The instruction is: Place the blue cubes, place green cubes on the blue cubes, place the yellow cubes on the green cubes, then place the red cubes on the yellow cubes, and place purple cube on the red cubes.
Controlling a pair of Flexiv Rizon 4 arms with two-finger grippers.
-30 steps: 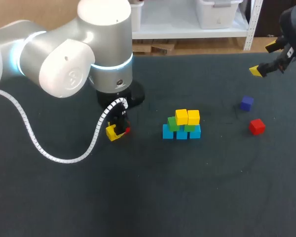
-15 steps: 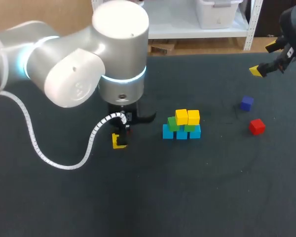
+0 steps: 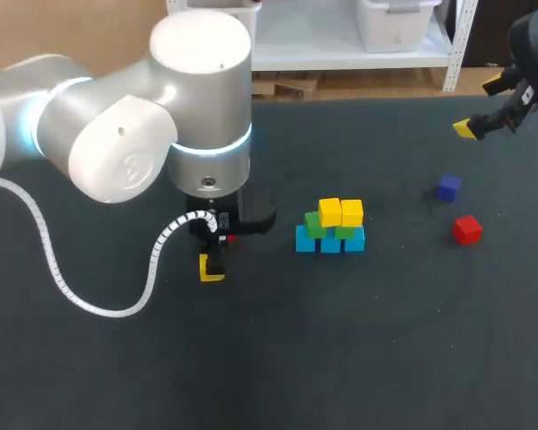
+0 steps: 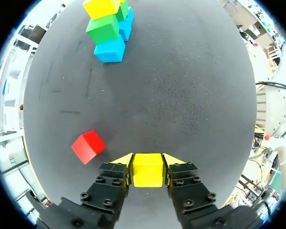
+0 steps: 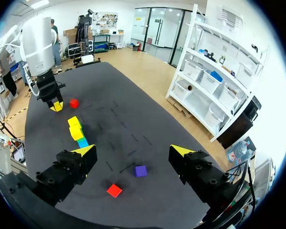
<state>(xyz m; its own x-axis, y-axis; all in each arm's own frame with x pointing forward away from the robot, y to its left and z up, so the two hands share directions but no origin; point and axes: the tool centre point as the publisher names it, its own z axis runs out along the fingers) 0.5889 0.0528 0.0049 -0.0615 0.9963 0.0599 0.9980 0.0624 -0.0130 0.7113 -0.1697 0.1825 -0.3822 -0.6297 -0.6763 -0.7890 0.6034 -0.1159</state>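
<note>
left gripper (image 4: pixel 148 161) is pinched on a loose yellow cube (image 4: pixel 148 171), one yellow tip flat against each side face, low over the dark table (image 3: pixel 368 340). whether the cube has cleared the surface cannot be told. judging from the task, this is the pick-up of a yellow piece meant for the stack (image 3: pixel 330 226). the stack sits just right of centre in the head view, with blue at the base, green above and two yellow cubes on top. to do the step well, the squeeze should be square and the rise straight before any travel, so the cube does not drag. the path should also steer clear of the red cube (image 4: pixel 88 146), which lies just beside one finger without touching it. the stack lies ahead of the fingers, well apart. the approach is best made from above, as a sideways brush would likely topple the upper cubes. right gripper (image 3: pixel 481 106) hangs at the upper right of the head view, fingers spread and holding nothing.
</note>
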